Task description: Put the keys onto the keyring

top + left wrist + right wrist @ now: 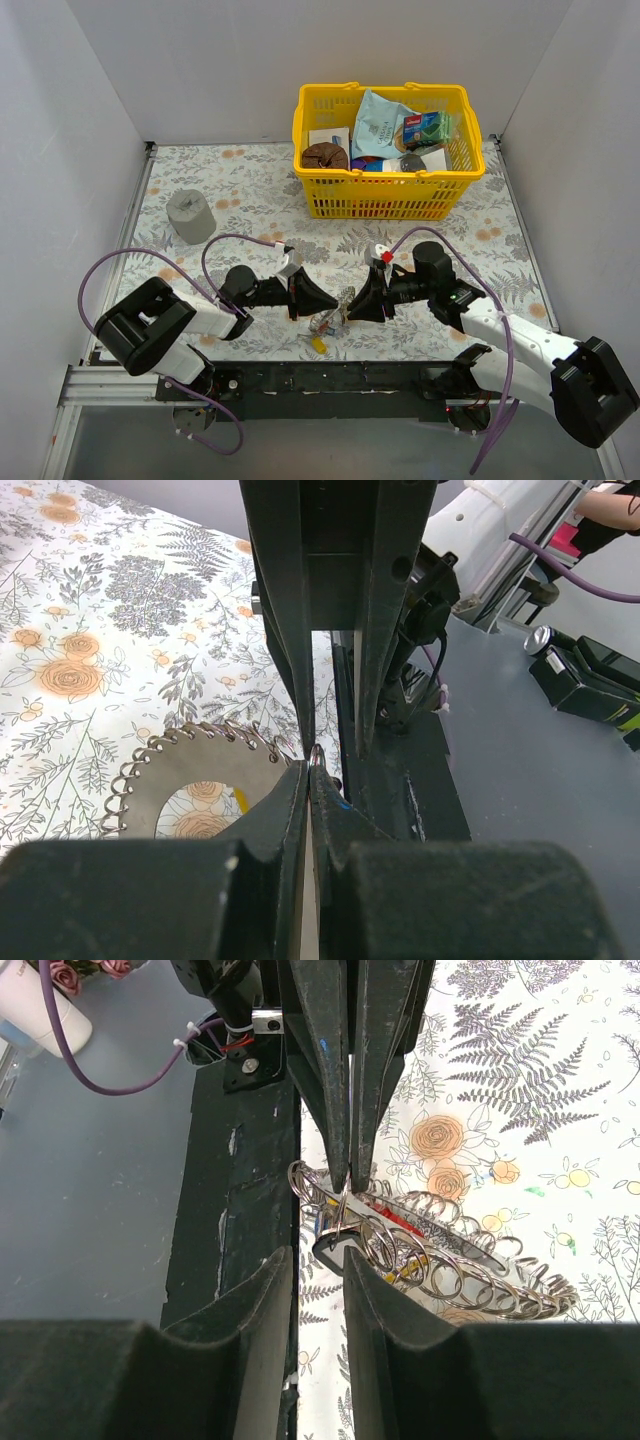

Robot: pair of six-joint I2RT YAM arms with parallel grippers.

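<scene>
My left pincer (312, 765) pinches the shiny coiled keyring (490, 1280) tight; my right pincer (318, 1260) stands slightly apart around a black-headed key (332, 1246), if gripped I cannot tell

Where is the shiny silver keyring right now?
In the top view, the shiny silver metal keyring is low in the middle, between the left gripper and the right gripper.

Shiny ring with keys

The big silver keyring (155, 775) has a wide hole and little wire loops along its rim — it is close to the front edge of the table (250, 185). Small keys (320, 341), one yellow, bunch beside it
</scene>
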